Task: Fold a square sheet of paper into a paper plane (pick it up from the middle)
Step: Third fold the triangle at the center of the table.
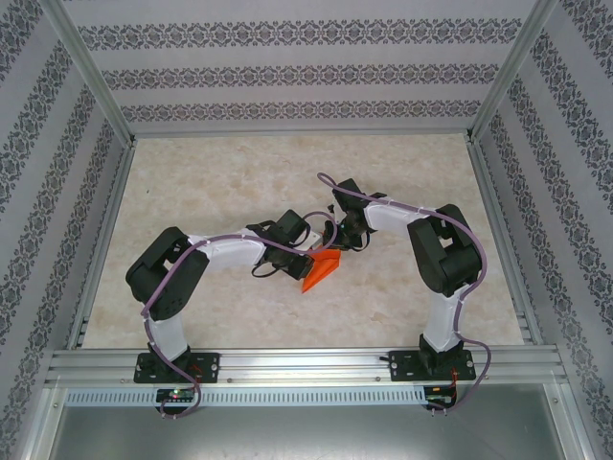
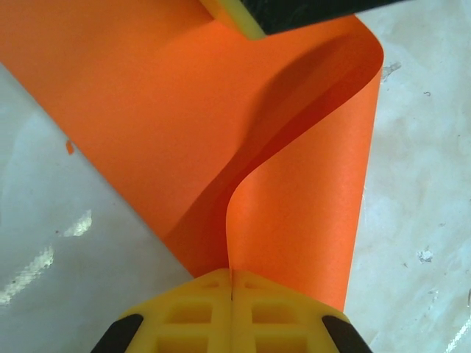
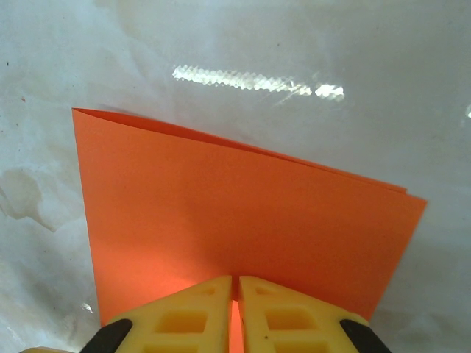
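The square sheet of paper (image 1: 322,271) is bright orange, folded over on itself, and held just above the middle of the table between both arms. My left gripper (image 1: 303,259) is shut on one edge. In the left wrist view the sheet (image 2: 169,125) curls up from the yellow fingertips (image 2: 213,290) in an S-shaped bend. My right gripper (image 1: 337,247) is slightly open around the opposite side. In the right wrist view the doubled sheet (image 3: 243,206) stands flat ahead of its fingertips (image 3: 213,294), two layered edges showing along the top. A yellow finger (image 2: 229,16) of the right gripper shows at the top of the left wrist view.
The marbled tabletop (image 1: 239,172) is fenced by metal posts and patterned walls. An aluminium rail (image 1: 306,364) with both arm bases runs along the near edge. Purple cables loop over each arm.
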You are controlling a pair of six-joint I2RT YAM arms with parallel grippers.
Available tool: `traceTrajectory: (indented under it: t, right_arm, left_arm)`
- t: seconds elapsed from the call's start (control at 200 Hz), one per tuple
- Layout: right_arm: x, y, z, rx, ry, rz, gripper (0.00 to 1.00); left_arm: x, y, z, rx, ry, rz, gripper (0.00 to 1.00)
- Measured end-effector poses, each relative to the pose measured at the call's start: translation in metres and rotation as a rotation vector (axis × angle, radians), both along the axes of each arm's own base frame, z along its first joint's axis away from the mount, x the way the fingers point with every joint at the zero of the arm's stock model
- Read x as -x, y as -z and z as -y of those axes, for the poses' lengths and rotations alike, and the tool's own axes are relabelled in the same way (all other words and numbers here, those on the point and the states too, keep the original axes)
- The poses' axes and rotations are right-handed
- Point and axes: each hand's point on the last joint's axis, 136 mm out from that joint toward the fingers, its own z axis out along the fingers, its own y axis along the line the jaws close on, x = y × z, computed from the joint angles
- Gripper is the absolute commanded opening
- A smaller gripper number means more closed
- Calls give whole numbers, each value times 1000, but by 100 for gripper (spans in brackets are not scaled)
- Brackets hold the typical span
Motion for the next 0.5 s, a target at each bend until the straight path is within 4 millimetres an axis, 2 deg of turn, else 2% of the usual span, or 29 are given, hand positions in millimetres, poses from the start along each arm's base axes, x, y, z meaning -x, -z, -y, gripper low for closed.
traceTrajectory:
  t: [0.505]
  right_arm:
    - [0, 0, 0, -1, 0, 2, 12]
  left_arm:
    - [1, 4, 0, -4, 1, -7, 0]
